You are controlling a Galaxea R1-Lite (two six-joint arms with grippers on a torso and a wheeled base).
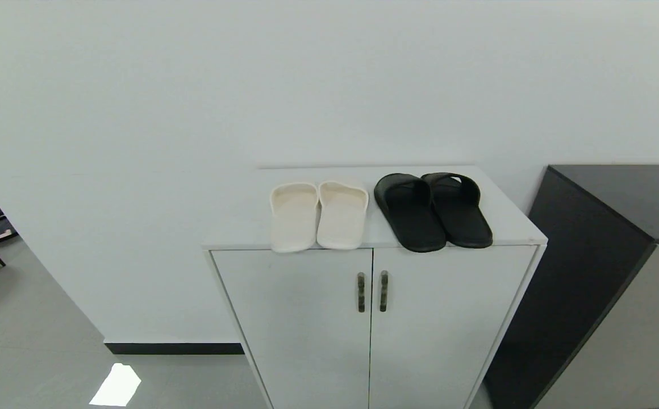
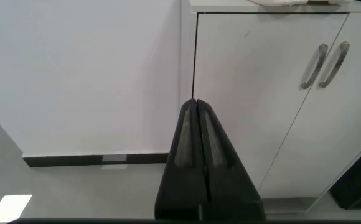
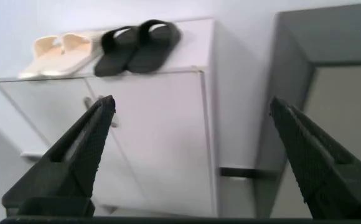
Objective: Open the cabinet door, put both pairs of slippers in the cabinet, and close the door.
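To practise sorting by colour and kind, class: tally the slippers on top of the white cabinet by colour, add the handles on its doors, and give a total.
Cream slippers: 2
Black slippers: 2
Door handles: 2
Total: 6

Three views, all facing cabinet (image 1: 295, 335)

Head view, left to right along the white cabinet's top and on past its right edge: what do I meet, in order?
cream slippers → black slippers → bare right end of the white cabinet top → dark cabinet
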